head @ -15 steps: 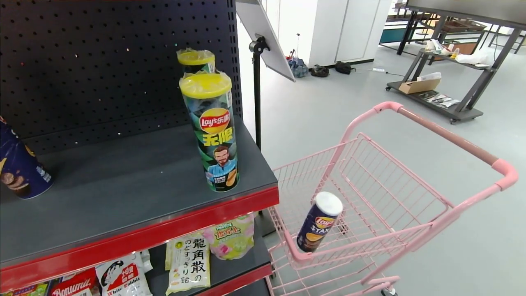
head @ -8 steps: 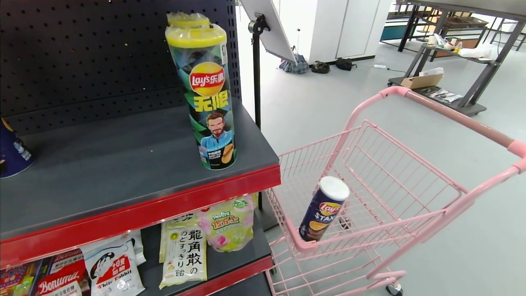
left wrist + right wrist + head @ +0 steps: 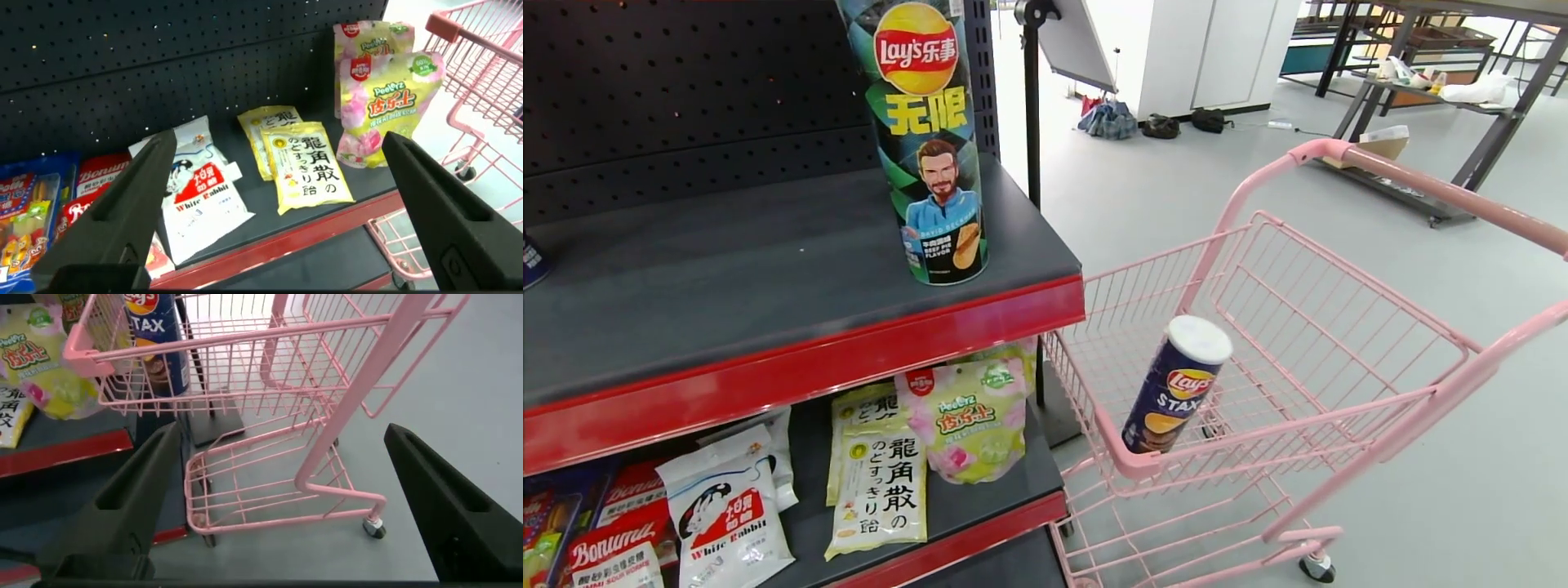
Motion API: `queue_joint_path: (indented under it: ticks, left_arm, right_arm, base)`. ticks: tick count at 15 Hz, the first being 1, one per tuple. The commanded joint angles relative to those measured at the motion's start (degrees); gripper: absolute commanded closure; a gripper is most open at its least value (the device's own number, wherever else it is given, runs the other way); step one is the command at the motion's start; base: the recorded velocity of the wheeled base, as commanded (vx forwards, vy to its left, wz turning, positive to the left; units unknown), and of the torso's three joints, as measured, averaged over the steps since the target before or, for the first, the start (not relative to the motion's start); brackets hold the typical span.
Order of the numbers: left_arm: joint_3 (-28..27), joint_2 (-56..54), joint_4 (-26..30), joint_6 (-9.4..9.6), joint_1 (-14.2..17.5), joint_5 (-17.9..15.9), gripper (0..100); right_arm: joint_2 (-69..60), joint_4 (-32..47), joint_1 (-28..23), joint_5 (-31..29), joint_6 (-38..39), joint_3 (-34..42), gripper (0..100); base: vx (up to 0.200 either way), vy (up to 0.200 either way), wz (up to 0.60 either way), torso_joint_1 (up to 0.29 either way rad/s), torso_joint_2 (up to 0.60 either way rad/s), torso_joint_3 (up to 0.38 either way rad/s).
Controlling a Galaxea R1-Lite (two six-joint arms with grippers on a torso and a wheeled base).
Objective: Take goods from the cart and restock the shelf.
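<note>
Grey floor (image 3: 1160, 212), pink cart (image 3: 1372, 163), blue can (image 3: 1176, 384) inside, beyond spread right end effector (image 3: 280, 433)

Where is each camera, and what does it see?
Head view: on the head, looking down at the shelf, pink cart and blue can.
Left wrist view: on the left arm, facing the lower shelf's snack bags past the open left claw.
Right wrist view: on the right arm, facing the cart's bottom past the open right claw.
Head and right wrist views share the blue can.
</note>
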State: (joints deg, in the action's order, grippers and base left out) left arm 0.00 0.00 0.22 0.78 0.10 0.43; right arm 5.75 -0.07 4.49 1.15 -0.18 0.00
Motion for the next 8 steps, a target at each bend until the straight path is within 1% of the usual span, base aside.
queue_joint_path:
  ticks: [1, 2, 3, 4, 5, 6, 7, 8]
  left_arm:
    - [0.0, 0.0, 0.0, -0.08, 0.0, 0.0, 0]
    - [0.0, 0.0, 0.0, 0.01, 0.0, 0.0, 0]
    - [0.0, 0.0, 0.0, 0.01, 0.0, 0.0, 0]
    - [0.0, 0.0, 0.0, 0.01, 0.0, 0.0, 0]
    - [0.0, 0.0, 0.0, 0.01, 0.0, 0.0, 0]
    - [0.0, 0.0, 0.0, 0.01, 0.0, 0.0, 0]
    - [0.0, 0.0, 0.0, 0.01, 0.0, 0.0, 0]
    - [0.0, 0.0, 0.0, 0.01, 0.1, 0.0, 0]
  right_arm:
    - [-0.7, 0.0, -1.9, -0.3, -0.7, -0.1, 0]
    - [-2.9, 0.3, -4.6, -0.1, -1.2, -0.3, 0]
    - [-2.2, 0.1, -5.5, 1.1, -1.0, -4.0, 0]
    - [8.4, 0.8, -4.0, 2.9, 0.9, -16.0, 0]
    - [18.6, 0.8, -3.0, 4.0, 4.8, -24.3, 0]
    - [31.3, -0.3, 0.3, 7.9, 7.7, -35.2, 0]
    - [34.1, -0.4, 1.8, 9.5, 7.7, -37.1, 0]
    - [42.6, -2.7, 4.7, 12.0, 7.7, -38.7, 0]
  base:
    - [0.000, 0.000, 0.00, -0.012, 0.05, 0.051]
    - [0.000, 0.000, 0.00, 0.000, 0.00, 0.000]
    - [0.000, 0.000, 0.00, 0.000, 0.00, 0.000]
    - [0.000, 0.000, 0.00, 0.000, 0.00, 0.000]
    - [0.000, 0.000, 0.00, 0.000, 0.00, 0.000]
    - [0.000, 0.000, 0.00, 0.000, 0.00, 0.000]
    - [0.000, 0.000, 0.00, 0.000, 0.00, 0.000]
    - [0.000, 0.000, 0.00, 0.000, 0.00, 0.000]
